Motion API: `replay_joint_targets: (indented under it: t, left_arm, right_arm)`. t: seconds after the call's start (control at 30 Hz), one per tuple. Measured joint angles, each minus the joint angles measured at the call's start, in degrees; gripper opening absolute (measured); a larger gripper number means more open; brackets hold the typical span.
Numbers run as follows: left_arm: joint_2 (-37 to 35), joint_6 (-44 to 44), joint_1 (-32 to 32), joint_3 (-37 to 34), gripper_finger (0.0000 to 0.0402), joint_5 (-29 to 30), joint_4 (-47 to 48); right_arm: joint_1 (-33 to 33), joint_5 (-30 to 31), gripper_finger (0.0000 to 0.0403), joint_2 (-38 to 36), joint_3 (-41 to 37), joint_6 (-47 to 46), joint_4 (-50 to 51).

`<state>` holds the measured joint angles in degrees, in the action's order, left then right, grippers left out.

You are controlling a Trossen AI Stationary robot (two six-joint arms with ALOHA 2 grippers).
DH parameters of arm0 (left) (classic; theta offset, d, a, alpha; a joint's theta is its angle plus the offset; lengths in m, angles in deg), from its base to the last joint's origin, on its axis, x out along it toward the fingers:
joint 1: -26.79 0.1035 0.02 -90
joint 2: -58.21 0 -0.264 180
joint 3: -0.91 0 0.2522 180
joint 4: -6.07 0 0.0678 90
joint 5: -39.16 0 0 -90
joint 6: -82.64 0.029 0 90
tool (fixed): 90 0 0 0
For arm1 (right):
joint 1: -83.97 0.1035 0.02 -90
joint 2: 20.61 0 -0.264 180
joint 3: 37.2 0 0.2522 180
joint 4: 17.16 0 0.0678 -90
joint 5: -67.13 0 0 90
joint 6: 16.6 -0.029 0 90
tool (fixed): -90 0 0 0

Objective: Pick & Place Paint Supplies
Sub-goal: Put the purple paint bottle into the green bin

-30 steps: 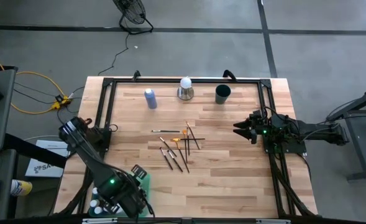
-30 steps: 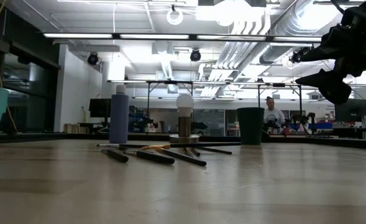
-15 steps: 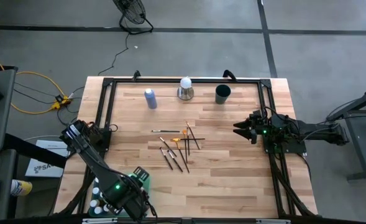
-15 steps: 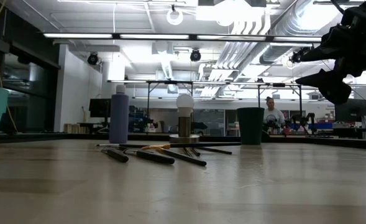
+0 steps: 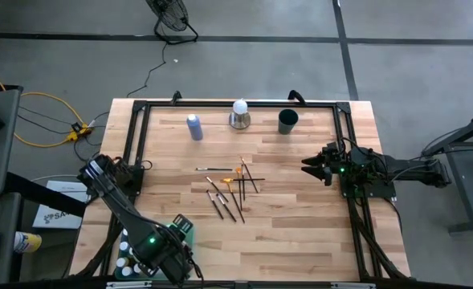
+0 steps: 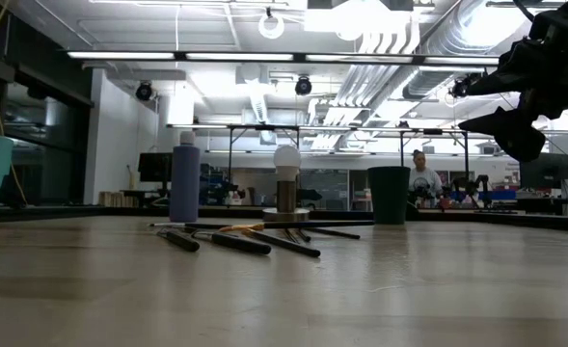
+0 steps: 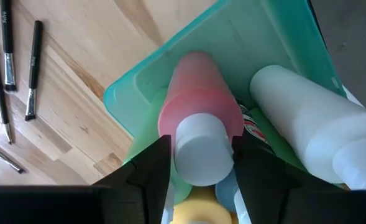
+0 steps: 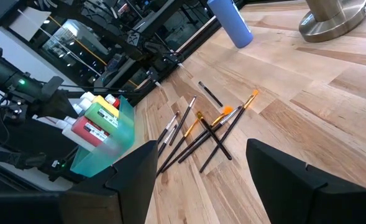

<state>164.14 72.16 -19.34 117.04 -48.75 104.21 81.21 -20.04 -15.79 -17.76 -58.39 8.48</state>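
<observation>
Since the earlier frame the left gripper (image 7: pixel 198 180) has barely shifted over the teal bin (image 7: pixel 257 43) at the desk's (image 5: pixel 300 233) near left corner, its jaws spreading beside the pink bottle (image 7: pixel 198 106). The pale wooden desk stands in a bright workshop. The right gripper (image 5: pixel 308 166) waits at the right, jaws spread. The blue-purple bottle (image 5: pixel 194 127) stands far left; the brushes (image 5: pixel 230 189) lie mid-desk.
</observation>
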Motion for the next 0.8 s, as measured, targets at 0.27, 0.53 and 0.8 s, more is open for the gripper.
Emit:
replay_joint_targets:
  t: [0.27, 0.53, 0.8]
  left_arm:
    - [-2.8, -0.1, 0.0, 0.0, 0.0208, -1.5, -0.2]
    - [-9.7, -6.1, 1.7, 0.0, 0.0281, 1.0, -0.2]
    - [-17.0, -24.2, 11.0, 0.0, 0.0285, 11.4, 5.9]
  right_arm:
    - [0.0, 0.0, 0.0239, 0.0, 0.0, 0.0, 0.0]
    - [0.0, 0.0, 0.0239, 0.0, 0.0, 0.0, 0.0]
    - [0.0, 0.0, 0.0239, 0.0, 0.0, 0.0, 0.0]
